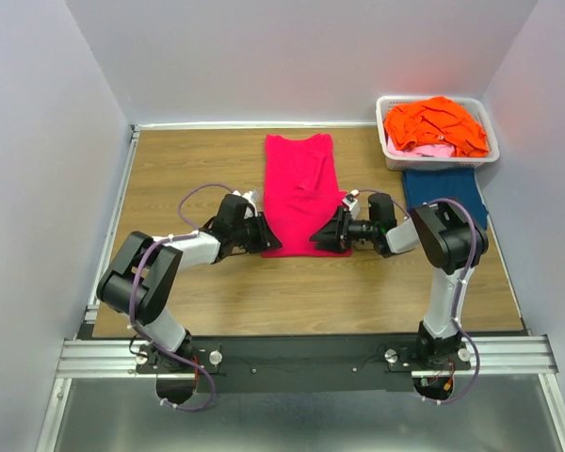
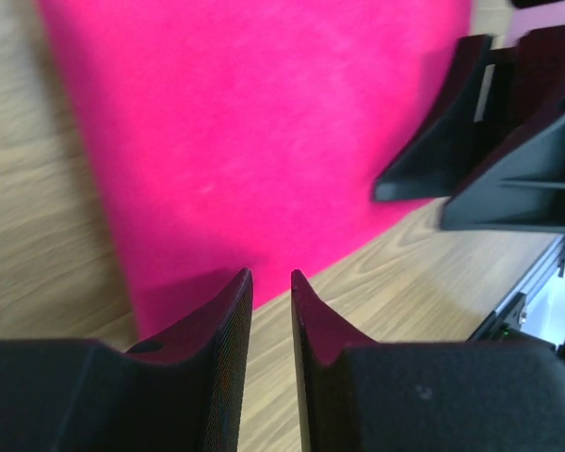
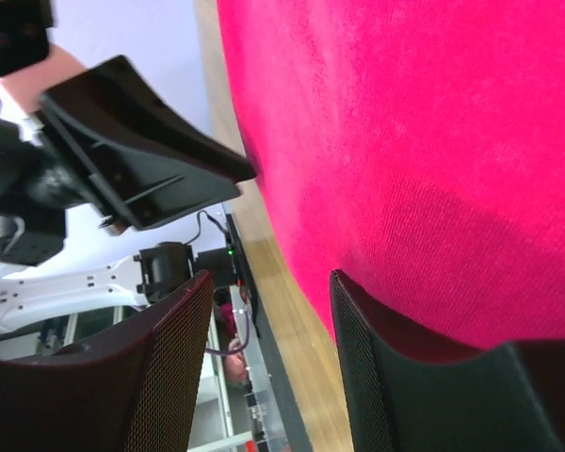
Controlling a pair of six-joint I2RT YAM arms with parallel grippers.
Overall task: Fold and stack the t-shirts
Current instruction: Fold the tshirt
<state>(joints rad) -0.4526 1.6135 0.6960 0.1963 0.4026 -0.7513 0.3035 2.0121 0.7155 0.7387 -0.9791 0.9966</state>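
Your overhead view is bright and evenly lit, with soft shadows on the table; the left wrist view renders the pink shirt slightly blurred.

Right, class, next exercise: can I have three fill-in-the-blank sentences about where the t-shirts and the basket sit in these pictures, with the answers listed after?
1. The top t-shirt in the white basket is ____ in colour.
2. The dark blue t-shirt lies just in front of the ____.
3. The magenta-pink t-shirt lies flat on the wooden ____.

Missing words: orange; basket; table.
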